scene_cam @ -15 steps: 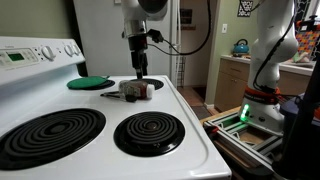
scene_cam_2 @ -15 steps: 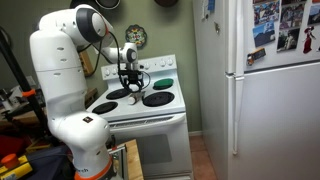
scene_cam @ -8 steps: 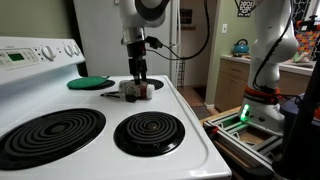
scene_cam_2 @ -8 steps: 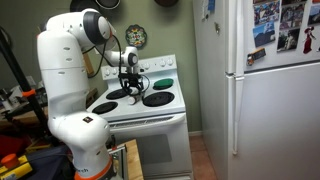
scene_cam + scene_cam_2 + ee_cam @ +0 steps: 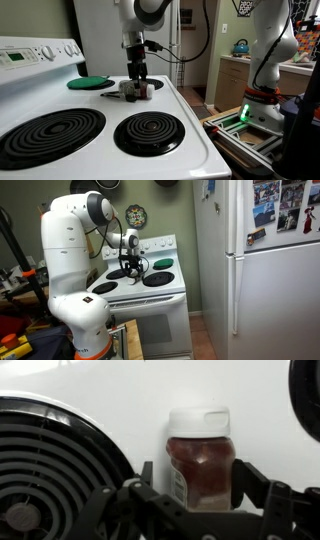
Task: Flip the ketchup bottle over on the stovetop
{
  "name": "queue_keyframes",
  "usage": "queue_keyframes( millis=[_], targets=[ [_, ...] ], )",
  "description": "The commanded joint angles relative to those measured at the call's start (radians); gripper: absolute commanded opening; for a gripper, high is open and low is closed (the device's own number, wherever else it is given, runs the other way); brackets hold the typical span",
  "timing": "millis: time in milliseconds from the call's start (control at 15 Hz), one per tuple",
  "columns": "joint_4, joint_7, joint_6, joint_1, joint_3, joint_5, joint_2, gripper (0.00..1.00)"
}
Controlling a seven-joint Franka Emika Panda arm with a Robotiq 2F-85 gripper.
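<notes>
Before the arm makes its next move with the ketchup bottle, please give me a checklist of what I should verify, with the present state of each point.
1. Ketchup bottle between the fingers of the pincer: ok, the wrist view shows one finger on each side.
2. Fingers pressing on the bottle: cannot tell.
3. Whitish cap seated on the bottle: ok.
4. Green disc and dark utensil apart from the pincer: ok, both lie to one side on the stovetop.
5. Coil burner beside the bottle not glowing: ok, it is dark.
</notes>
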Motion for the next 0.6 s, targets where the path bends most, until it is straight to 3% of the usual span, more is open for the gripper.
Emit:
queue_keyframes(
  millis=[0,267,533],
  targets=[
    [0.008,0.067,0.025,0.002,0.003,-0.023,0.031,0.58],
    [0.008,0.112,0.026,-0.006,0.003,0.015,0.030,0.28],
    [-0.006,0.083,0.009,-0.040,0.020,0.174,-0.013,0.23]
  ],
)
